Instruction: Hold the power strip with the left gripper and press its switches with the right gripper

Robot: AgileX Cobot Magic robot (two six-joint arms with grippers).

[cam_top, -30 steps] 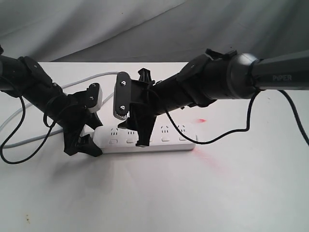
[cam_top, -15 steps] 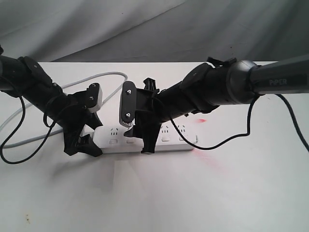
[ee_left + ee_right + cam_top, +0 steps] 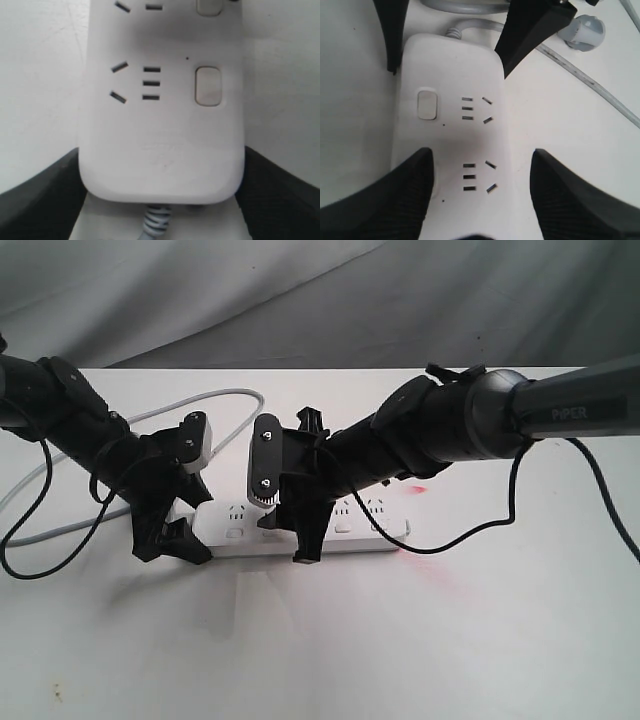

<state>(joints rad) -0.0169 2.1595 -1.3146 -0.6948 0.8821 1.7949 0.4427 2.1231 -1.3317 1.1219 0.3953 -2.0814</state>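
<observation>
Drift along the power strip point(image 3: 355, 531) has put my spread right gripper point(image 3: 480, 170) lower over its switches point(image 3: 427, 105); left gripper point(image 3: 160, 165) pinches the strip's end, pressing next.

The left gripper point(image 3: 185, 528) is held low on a bent arm, and its jaws are shut on the end of the power strip point(image 3: 345, 538). The right gripper point(image 3: 290, 535) is tipped down, and its jaws are spread wide.

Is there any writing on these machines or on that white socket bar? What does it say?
"PIPER": in pale letters on the thick dark right arm.
The power strip shows no words or numbers in any view, only socket slots and plain buttons.
Nothing else carries readable text.
</observation>
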